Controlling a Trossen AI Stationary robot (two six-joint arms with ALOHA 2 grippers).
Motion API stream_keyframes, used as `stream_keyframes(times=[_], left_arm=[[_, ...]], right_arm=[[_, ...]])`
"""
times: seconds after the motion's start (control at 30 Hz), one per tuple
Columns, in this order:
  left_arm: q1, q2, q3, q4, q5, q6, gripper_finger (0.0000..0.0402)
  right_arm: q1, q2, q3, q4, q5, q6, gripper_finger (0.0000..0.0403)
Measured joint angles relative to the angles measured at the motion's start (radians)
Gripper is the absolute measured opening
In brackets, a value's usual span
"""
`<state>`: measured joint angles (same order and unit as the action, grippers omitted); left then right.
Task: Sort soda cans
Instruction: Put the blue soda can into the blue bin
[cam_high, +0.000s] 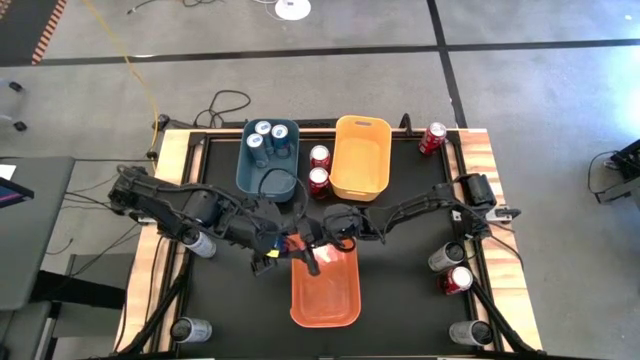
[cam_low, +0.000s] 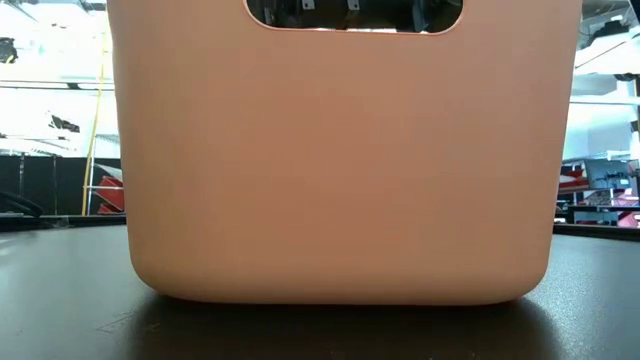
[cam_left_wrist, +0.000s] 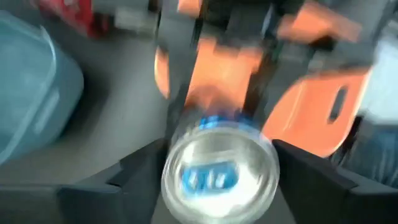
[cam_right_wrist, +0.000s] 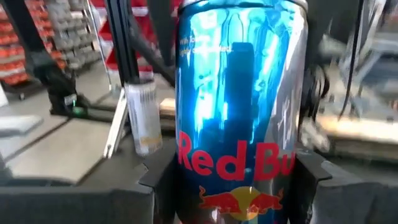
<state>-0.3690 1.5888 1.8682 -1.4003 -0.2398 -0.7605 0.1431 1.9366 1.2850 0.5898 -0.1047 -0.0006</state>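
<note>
A blue soda can (cam_right_wrist: 242, 106) with red lettering stands upright between both grippers, just off the orange bin's far left corner (cam_high: 303, 247). My left gripper (cam_left_wrist: 217, 180) reaches down over its silver top (cam_left_wrist: 219, 174). My right gripper (cam_right_wrist: 239, 186) is at its side. Three blue cans (cam_high: 270, 138) stand in the blue bin (cam_high: 255, 175). Two red cans (cam_high: 319, 168) stand between the blue bin and the yellow bin (cam_high: 362, 157). In the low view the orange bin's wall (cam_low: 340, 150) hides the can. My left gripper comes from above, pointing down, with one finger (cam_left_wrist: 146, 171) on each side of the can's top rim (cam_left_wrist: 174, 155); the view is blurred. My right gripper pinches the can's lower body (cam_right_wrist: 186, 168) between its two fingers (cam_right_wrist: 158, 177), level, from the table's right. The can is upright.
The orange bin (cam_high: 325, 290) lies at the near middle. More red cans (cam_high: 432, 138) (cam_high: 458, 280) and silver cans (cam_high: 445, 255) (cam_high: 470, 332) (cam_high: 200, 243) (cam_high: 190, 328) stand along the table's right and left edges. Both arms cross the middle of the table.
</note>
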Motion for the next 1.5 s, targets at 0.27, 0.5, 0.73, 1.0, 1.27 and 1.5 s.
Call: stream_keyframes(times=[0.27, 0.5, 0.73, 1.0, 1.27, 1.5], left_arm=[[-0.099, -0.001, 0.145, -0.085, -0.286, -0.001, 0.0323], [-0.312, -0.001, 0.124, -0.110, -0.670, -0.025, 0.0323], [-0.448, 0.000, -0.091, -0.101, -0.875, -0.239, 0.0323], [-0.485, 0.000, -0.374, -0.103, -1.123, -0.579, 0.0324], [-0.459, -0.003, -0.530, -0.101, -1.283, -0.774, 0.0324], [-0.422, -0.005, -0.539, -0.045, -1.272, -0.782, 0.0324]], right_arm=[[-0.022, 0.000, 0.001, 0.157, 0.001, 0.000, 0.0211], [-0.022, 0.000, 0.001, 0.271, 0.003, 0.019, 0.0211], [-0.023, 0.000, 0.002, 0.337, 0.003, 0.057, 0.0211], [-0.033, 0.000, 0.002, 0.419, 0.001, 0.085, 0.0211], [-0.033, 0.000, 0.002, 0.410, 0.004, 0.038, 0.0212], [-0.045, 0.000, 0.002, 0.416, 0.000, -0.002, 0.0212]])
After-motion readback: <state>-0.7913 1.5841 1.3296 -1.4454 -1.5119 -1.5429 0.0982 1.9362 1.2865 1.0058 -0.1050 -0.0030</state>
